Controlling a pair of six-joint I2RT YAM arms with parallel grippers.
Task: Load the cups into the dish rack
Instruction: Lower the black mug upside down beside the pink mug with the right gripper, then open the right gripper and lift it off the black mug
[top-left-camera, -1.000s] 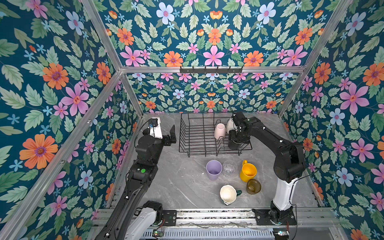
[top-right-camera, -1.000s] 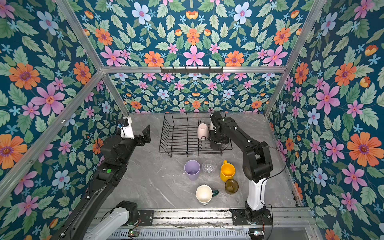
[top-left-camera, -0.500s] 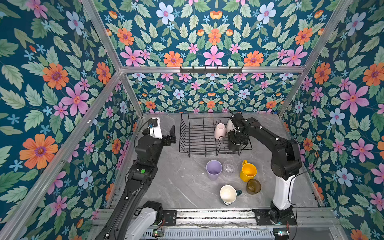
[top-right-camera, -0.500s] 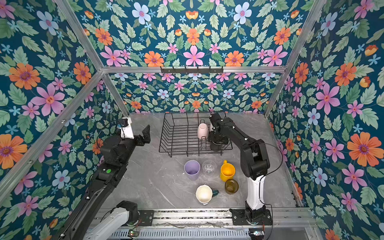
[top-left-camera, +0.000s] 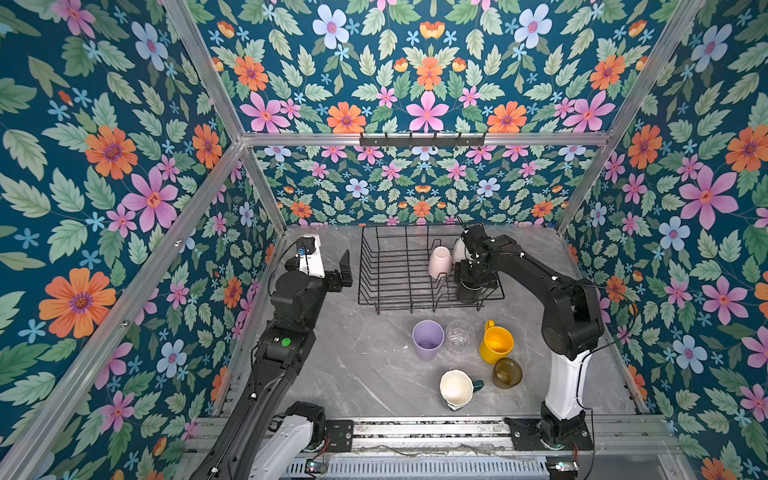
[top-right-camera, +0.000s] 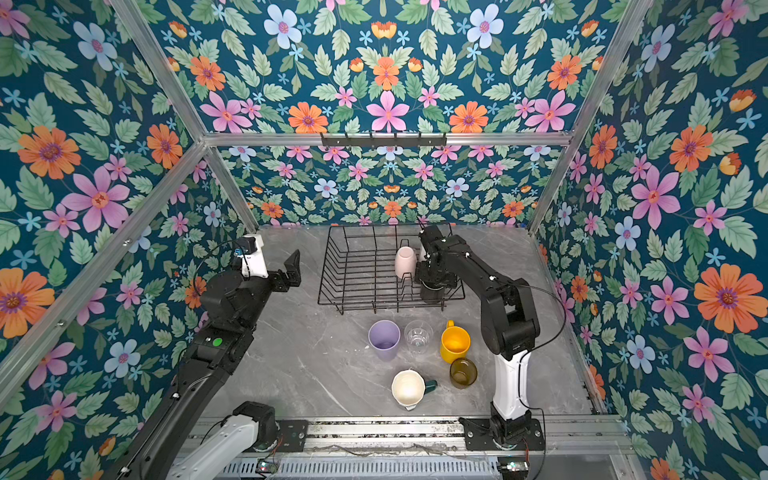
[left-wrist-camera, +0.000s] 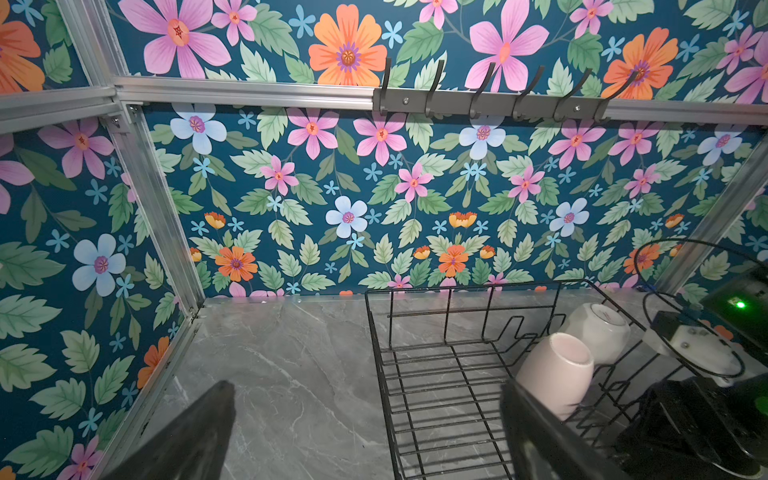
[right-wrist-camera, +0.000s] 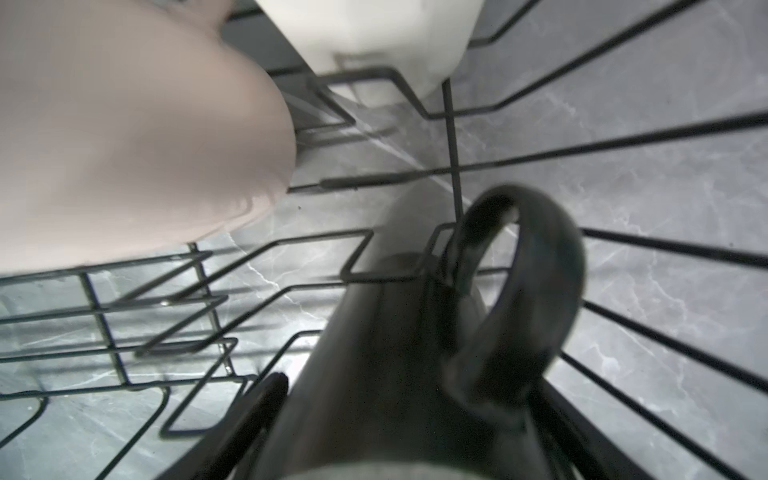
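Observation:
The black wire dish rack holds an upturned pale pink mug and a white mug behind it. My right gripper points down into the rack's near right corner. The black mug stands blurred between its open jaws, on the rack's prongs. My left gripper hangs open and empty left of the rack. In front stand a lilac tumbler, a clear glass, a yellow mug and an amber glass.
A dark green cream-lined mug stands upright near the front edge. A black hook rail hangs on the back wall. Flowered walls close in the grey marble table on three sides.
The right arm has shifted slightly over the rack's near right corner and its jaws have widened around the black mug. The left arm has not moved.

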